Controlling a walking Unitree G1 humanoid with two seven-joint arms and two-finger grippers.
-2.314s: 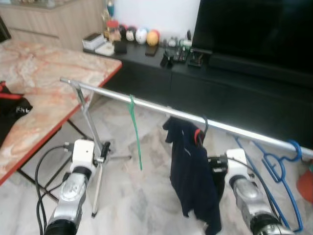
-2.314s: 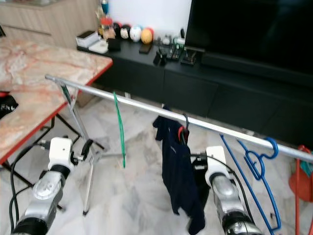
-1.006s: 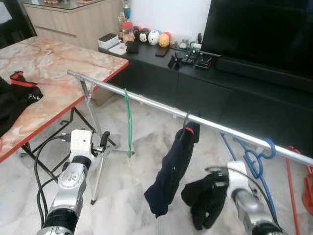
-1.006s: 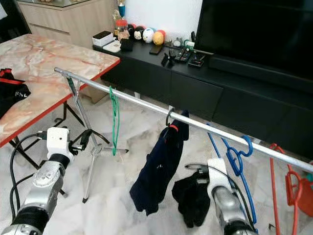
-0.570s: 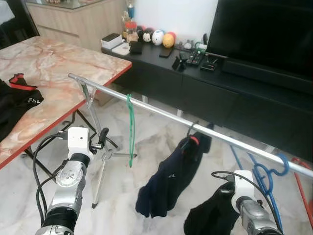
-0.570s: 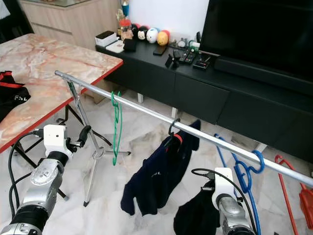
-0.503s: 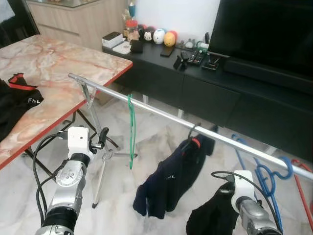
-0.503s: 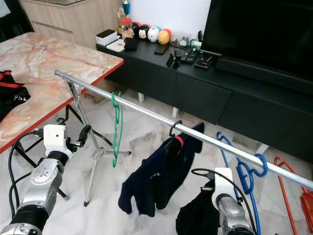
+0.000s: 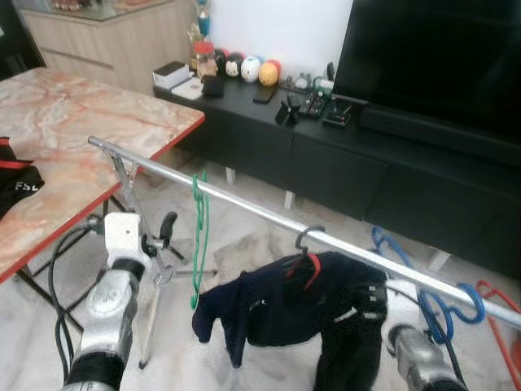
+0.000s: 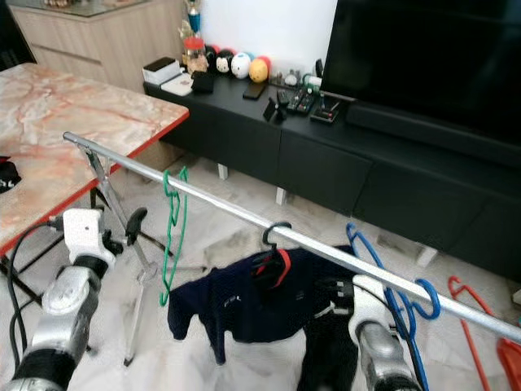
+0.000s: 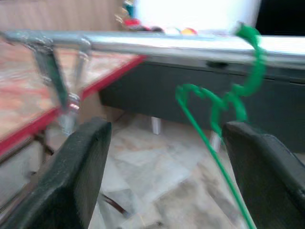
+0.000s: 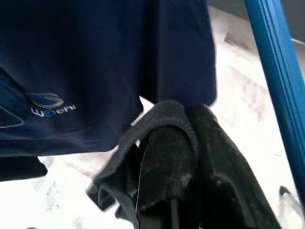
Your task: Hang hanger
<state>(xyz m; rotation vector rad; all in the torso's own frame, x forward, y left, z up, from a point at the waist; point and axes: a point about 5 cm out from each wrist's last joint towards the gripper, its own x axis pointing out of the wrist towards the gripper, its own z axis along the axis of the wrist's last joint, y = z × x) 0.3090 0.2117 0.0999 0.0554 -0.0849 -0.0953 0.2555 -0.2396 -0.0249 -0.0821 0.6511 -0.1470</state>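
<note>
A silver rail [image 9: 244, 207] runs across the room from about 10 o'clock down to 4 o'clock, held up at its left end by a folding stand [image 9: 130, 183]. On it hangs a dark hanger [image 9: 308, 239], its hook over the rail near the middle, carrying a navy shirt [image 9: 277, 305] with a red collar lining. The shirt is spread out sideways, its one sleeve trailing toward 8 o'clock.

The right claw [image 12: 174, 181] sits low at about 5 o'clock, just beside the shirt's right part. In the right wrist view its black fingers [image 12: 164, 162] are pressed together with a fold of dark cloth [image 12: 143, 143] wrapped over them, the shirt's white logo close by; it grips that cloth. In the head views a dark garment hangs down in front of the right arm [image 9: 415, 358].

The left claw [image 11: 167, 162] is at about 8 o'clock, near the stand, its fingers spread wide with nothing between them. Its wrist view looks at a green hanger [image 9: 198, 236], which hangs on the rail left of the shirt.

A blue hanger [image 10: 399, 301] hooks the rail to the right of the shirt, and a red hanger [image 9: 496, 314] shows farther right. A marble surface [image 9: 57, 138] with a red edge lies at 9 o'clock, a black garment [image 9: 16, 187] on it. Behind, a black TV cabinet [image 9: 326, 155] holds small toys [image 9: 248, 69] and remotes under a dark screen [image 9: 440, 57].
</note>
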